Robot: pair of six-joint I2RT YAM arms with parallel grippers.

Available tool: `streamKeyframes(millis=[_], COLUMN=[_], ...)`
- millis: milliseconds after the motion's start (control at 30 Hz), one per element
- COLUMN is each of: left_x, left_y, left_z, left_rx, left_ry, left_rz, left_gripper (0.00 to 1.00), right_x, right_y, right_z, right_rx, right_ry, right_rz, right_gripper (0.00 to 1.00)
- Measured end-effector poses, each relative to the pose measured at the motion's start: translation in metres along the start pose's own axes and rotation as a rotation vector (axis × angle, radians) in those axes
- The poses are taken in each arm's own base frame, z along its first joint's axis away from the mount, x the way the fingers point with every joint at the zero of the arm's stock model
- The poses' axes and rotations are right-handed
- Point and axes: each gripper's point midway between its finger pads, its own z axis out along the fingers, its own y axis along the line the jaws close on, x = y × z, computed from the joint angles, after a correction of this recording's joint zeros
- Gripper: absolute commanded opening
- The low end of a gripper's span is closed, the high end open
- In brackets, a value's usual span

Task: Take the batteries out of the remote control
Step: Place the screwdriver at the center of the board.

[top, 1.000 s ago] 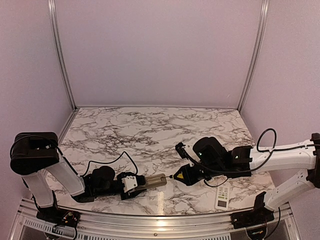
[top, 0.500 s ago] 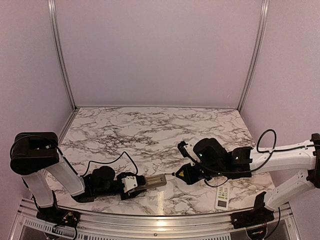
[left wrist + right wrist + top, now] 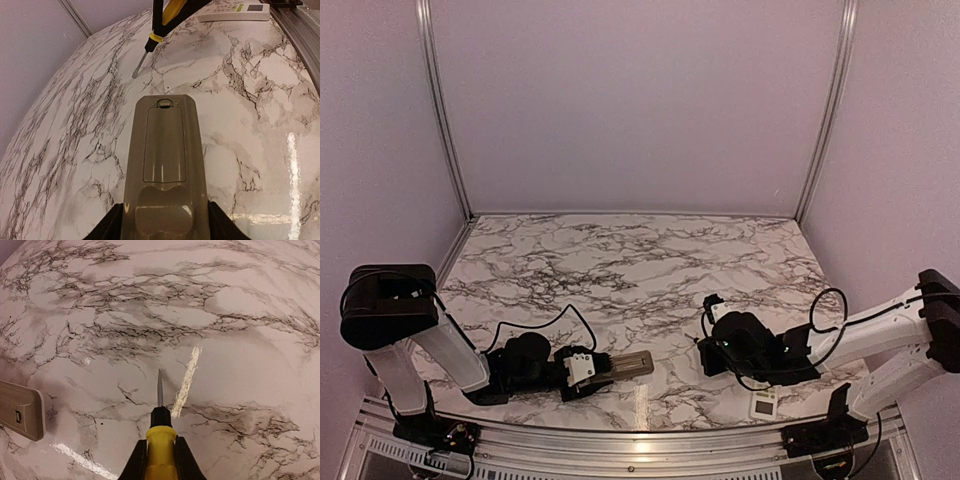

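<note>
My left gripper [image 3: 165, 226] is shut on the near end of a grey-brown remote control [image 3: 165, 150], one finger on each side. The remote lies flat on the table with its back up and its battery cover [image 3: 162, 145] shut. The batteries are hidden. In the top view the remote control [image 3: 632, 364] sticks out to the right of the left gripper [image 3: 588, 369]. My right gripper [image 3: 161, 462] is shut on a yellow-handled screwdriver [image 3: 161, 440]. The blade points at bare marble, right of the remote's far end [image 3: 20, 410]. The right gripper [image 3: 705, 356] sits low over the table.
A second, white remote [image 3: 764, 403] lies near the front right edge, beside the right arm, and shows as the white remote [image 3: 232, 11] in the left wrist view. A metal rail [image 3: 620, 440] runs along the table's front. A black cable [image 3: 550, 315] loops behind the left arm.
The right arm has drawn back to the right and sunk lower, taking the screwdriver tip away from the remote's far end. The left arm and the remote have not moved.
</note>
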Motion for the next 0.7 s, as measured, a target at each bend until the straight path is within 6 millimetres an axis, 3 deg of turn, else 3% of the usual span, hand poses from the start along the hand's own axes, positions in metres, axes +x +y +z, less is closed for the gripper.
streamKeyframes(millis=[233,600,700], left_x=[0.0,0.0,0.0], left_y=[0.0,0.0,-0.001], left_z=[0.0,0.0,0.0], left_rx=[0.001,0.001,0.002], left_ry=[-0.001,0.0,0.0], left_rz=[0.0,0.0,0.0], left_gripper=[0.0,0.0,0.0], right_x=[0.002,0.032,0.033], right_y=[-0.004,-0.008,-0.005], right_z=[0.017,0.03,0.033], right_rx=[0.043,0.055,0.049], right_ry=[-0.043,0.061,0.068], right_rz=[-0.018,-0.069,-0.07], right_gripper=[0.15,0.21,0.21])
